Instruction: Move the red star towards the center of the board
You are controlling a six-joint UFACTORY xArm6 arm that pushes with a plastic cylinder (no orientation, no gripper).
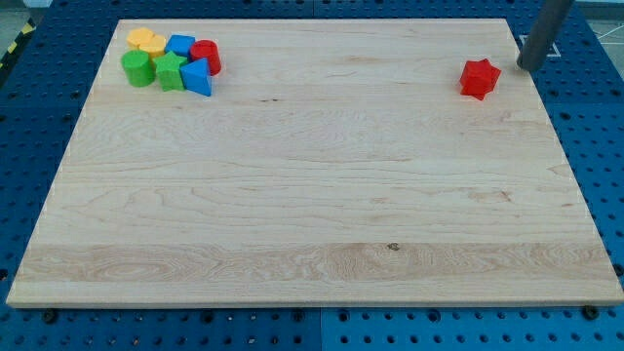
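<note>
Near the board's (312,244) top right corner sits the red star (480,78). Just to its right, at the board's right edge, the rod's tip (526,66) stands apart from it, bare, touching no block. Green, yellow, blue and red blocks (173,61) cluster in the top left corner.

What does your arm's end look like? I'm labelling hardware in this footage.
Only my rod shows: a straight, smooth, dark grey cylinder entering from the view's top right. My tip is its plain blunt end, right of the red star. No cables, markings or sleeves are visible; the arm itself is out of frame.
</note>
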